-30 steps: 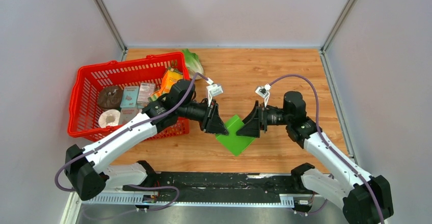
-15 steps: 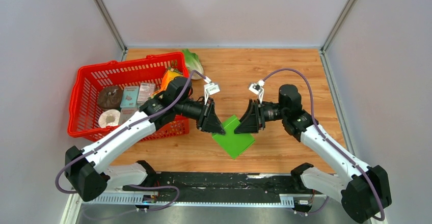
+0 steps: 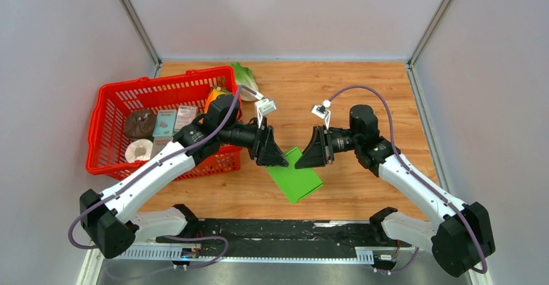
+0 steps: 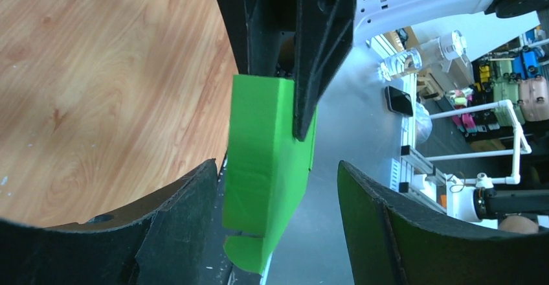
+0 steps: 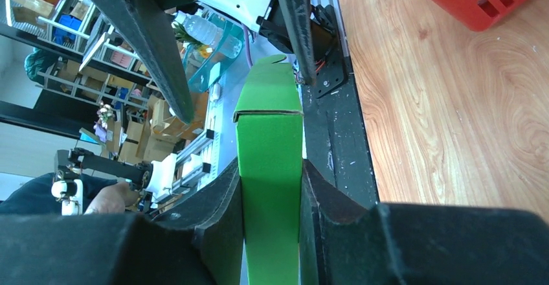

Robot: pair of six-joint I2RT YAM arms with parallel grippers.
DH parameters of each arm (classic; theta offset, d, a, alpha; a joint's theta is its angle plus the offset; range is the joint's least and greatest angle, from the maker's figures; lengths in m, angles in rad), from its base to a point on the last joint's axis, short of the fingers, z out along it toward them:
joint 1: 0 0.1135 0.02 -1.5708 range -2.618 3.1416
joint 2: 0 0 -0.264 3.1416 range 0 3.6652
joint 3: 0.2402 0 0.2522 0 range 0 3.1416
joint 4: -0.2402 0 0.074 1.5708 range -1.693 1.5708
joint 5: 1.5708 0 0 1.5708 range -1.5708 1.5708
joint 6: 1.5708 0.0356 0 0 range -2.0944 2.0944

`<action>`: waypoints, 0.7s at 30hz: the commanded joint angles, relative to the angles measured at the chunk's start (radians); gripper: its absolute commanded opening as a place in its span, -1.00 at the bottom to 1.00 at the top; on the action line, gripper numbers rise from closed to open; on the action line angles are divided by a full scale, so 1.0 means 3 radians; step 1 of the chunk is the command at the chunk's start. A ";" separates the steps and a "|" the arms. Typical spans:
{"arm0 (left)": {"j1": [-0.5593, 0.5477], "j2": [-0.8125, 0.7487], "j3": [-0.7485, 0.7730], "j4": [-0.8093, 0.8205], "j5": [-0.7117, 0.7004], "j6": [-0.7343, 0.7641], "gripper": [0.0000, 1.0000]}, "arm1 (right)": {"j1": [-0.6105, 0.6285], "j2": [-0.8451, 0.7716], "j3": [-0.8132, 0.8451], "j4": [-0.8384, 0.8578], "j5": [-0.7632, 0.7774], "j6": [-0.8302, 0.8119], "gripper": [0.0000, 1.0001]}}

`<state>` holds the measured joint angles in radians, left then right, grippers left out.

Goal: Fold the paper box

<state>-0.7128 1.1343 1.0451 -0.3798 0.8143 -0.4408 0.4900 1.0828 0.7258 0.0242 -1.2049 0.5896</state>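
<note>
The paper box (image 3: 294,176) is held in the air above the middle of the tabletop (image 3: 362,84), between the 2 arms and just in front of their black base rail. It is a flat, bright green rectangular sleeve, turned on a diagonal in the top view. Its far end reaches up between the 2 tools and its near end points toward the rail. That near end does not rest on the wood.

The right tool (image 3: 307,159) is clenched on the paper box. In the right wrist view its 2 black fingers (image 5: 223,201) press against both long sides of the green card (image 5: 268,162). A folded edge and a rounded tab show at the far end.

The left tool (image 3: 277,159) is released. In the left wrist view its 2 fingers (image 4: 382,214) stand wide apart with the box (image 4: 265,168) between them. There is a clear gap on the right side, while the box's other edge passes close by the left finger. A finger of the right tool overlaps the top of the box there.

A red basket (image 3: 103,123) stands on the left of the tabletop, holding small packets and 2 round items. An orange carton (image 3: 217,97) shows at its right end. A pale green lettuce (image 3: 245,74) lies just behind the basket's far right corner.
</note>
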 commanded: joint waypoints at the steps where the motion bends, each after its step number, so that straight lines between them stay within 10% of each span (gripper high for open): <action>1: 0.0014 0.0156 0.0208 -0.0084 0.0052 0.0150 0.51 | 0.0044 0.0021 0.0229 0.0022 -0.0028 0.0080 -0.65; 9: 0.0014 0.0350 0.0198 0.0008 0.0349 0.0028 -0.01 | 0.0146 0.0138 0.0383 -0.0279 0.0165 -0.0032 -0.62; 14: 0.0065 0.0320 0.0172 -0.0063 0.0139 -0.0177 -0.42 | 0.0151 0.0261 0.0883 -0.1659 0.1125 -0.0594 0.34; 21: 0.0504 0.0494 0.0004 -0.0053 -0.0345 -0.1117 -0.57 | 0.0248 0.0088 0.1518 -0.2704 0.3455 -0.1115 0.86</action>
<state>-0.6216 1.2663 1.0679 -0.3996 0.8124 -0.5938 0.5407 1.1622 1.0714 -0.5823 -0.6369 0.3893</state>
